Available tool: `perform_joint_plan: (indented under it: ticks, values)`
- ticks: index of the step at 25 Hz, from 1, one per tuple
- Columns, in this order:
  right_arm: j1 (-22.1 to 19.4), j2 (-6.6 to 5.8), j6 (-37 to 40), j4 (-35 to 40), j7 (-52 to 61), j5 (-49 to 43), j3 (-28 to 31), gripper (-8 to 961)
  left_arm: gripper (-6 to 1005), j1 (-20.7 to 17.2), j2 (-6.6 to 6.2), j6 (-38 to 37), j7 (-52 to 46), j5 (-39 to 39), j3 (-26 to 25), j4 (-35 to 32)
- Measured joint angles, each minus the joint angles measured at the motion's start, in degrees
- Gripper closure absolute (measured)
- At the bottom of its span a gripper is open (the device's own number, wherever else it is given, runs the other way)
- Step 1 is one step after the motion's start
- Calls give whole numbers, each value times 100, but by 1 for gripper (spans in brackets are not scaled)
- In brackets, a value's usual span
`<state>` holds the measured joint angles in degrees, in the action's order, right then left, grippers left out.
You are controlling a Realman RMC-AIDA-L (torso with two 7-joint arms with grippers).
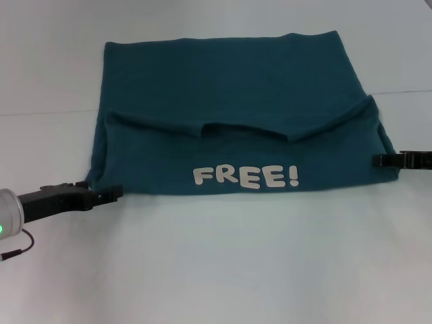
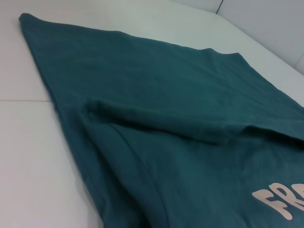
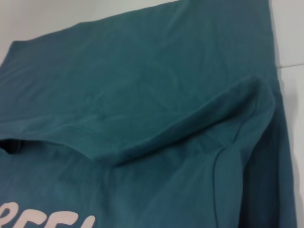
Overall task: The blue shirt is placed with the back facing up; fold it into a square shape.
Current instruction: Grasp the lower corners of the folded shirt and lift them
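Observation:
The blue shirt (image 1: 229,101) lies flat on the white table. Its near part is folded over the rest, so the white lettering "FREE!" (image 1: 246,177) faces up near the front edge. The fold's free edge (image 1: 236,128) runs across the middle, with the neckline dip at its centre. My left gripper (image 1: 111,196) lies low on the table at the shirt's near left corner. At the shirt's right edge, level with the lettering, is my right gripper (image 1: 379,160). Both wrist views show the shirt (image 2: 156,95) (image 3: 142,95) and its folded layer.
White table (image 1: 223,270) spreads on all sides of the shirt. A seam line (image 1: 40,113) crosses the surface behind the shirt's middle. A black cable (image 1: 17,251) hangs by my left arm at the near left.

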<state>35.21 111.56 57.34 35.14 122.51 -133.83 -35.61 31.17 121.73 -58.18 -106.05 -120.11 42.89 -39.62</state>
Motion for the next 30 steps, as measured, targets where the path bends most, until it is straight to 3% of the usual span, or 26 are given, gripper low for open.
perform_joint_plan:
  ticks: [6, 15, 24, 30]
  values:
    - [31, 106, -328, -13, -18, -71, -78, 388, 96, 23, 0, 3, -1, -3, 0, 6]
    - [-15, 128, -263, -17, -7, -48, -101, 434, 95, 40, -7, 42, -5, -11, 0, 25]
    - [-5, 118, -206, 43, -53, -20, -69, 718, 95, 81, -9, 160, 38, -11, 43, 44]
    - [38, 130, -212, 46, -62, -19, -69, 920, 96, 167, 8, 601, 52, -11, 333, 73]
